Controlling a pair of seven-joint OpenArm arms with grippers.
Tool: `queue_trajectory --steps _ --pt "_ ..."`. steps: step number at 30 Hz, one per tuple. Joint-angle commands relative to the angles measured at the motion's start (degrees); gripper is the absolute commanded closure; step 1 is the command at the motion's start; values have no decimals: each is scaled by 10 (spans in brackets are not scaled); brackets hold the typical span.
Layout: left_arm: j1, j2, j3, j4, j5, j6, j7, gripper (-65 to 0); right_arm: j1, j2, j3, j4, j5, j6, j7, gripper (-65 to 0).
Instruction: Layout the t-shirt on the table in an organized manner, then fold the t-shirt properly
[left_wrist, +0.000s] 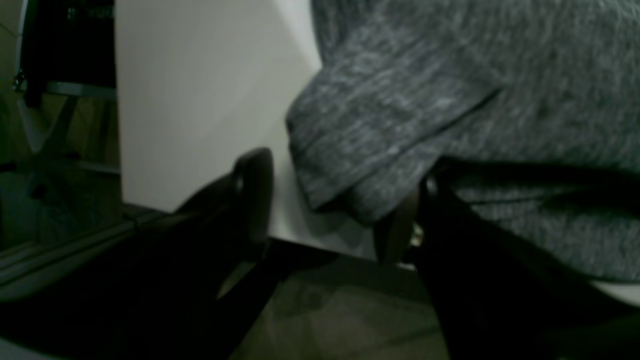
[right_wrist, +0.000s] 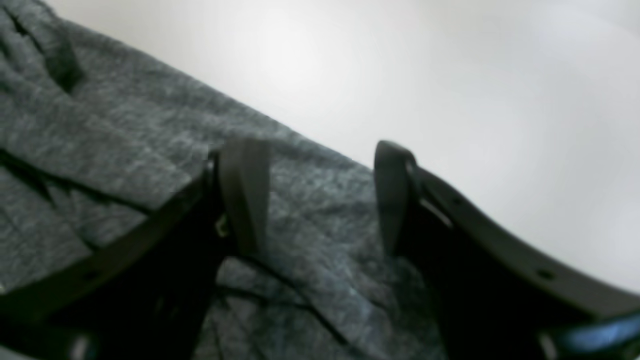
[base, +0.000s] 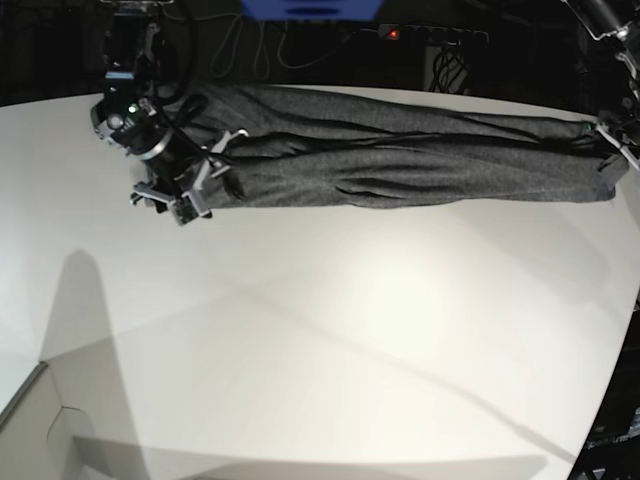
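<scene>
The shirt (base: 400, 150) is lying across the far side of the counter (base: 330, 340) as a long, narrow band, stretching from the counter's left part to its right edge, with ridges and creases running along its length, so it is looking bunched rather than spread flat. In the left wrist view a folded cuff or hem end (left_wrist: 370, 145) is sitting at the counter's edge, with the left hand (left_wrist: 340, 200) standing open around it, one finger (left_wrist: 255, 190) off to the side over bare counter and the other tucked close under the cloth; it is not gripping anything yet. In the right wrist view the right hand (right_wrist: 315, 195) is hovering open above the cloth near its border with the bare counter, fingers (right_wrist: 245, 190) apart and nothing between them. The step in hand seems to be taking both ends to spread the garment out. To do it well, each hand is probably needing to pinch only the top layer at a true corner or seam, not a whole wad of folds, and both should be closing firmly before any pull. Pulling evenly and toward the near, roomy part of the counter would be helping; the right-hand end is lying so near the edge that it is risking sliding off.
</scene>
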Motion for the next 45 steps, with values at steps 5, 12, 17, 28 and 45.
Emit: queue_trajectory --steps 5,12,17,28,45 --pt "-14 -18 -46 11 -67 1 18 -312 4 2 0 11 10 0 16 -335" --pt "-15 -53 -64 10 -149 1 75 -312 6 1 -1 11 10 0 16 -335" --pt "-15 -50 -66 10 -157 1 76 -312 7 0 -1 11 11 0 16 -335" --pt "-15 -30 -68 10 -205 1 134 -455 8 0 -1 11 11 0 16 -335" --pt "-6 -30 -132 5 -363 1 146 -508 9 2 -1 11 11 0 16 -335"
